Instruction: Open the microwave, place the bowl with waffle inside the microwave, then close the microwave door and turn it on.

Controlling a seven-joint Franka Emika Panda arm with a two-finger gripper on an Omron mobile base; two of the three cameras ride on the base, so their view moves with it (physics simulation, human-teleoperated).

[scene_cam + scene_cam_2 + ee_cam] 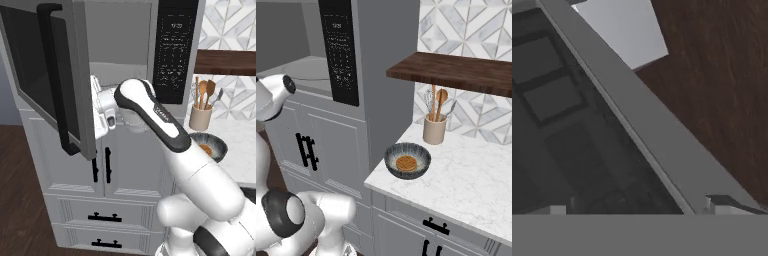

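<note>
gripper [639, 207]: jaws spread wide, empty, behind the microwave door [50, 75] | door part-open | bowl [407, 160] with waffle [405, 163] on counter [476, 185], close beside microwave [341, 50] cabinet | risk: swinging toward bowl, my elbow clips door edge, knocking it back shut.

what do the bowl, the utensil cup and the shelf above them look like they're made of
Bowl: likely glazed ceramic, streaked blue-grey speckle.
Utensil cup: probably matte ceramic or stoneware, plain tan, no shine.
Shelf: dark wood, with visible grain lines.
All rendered, so only a guess.
</note>
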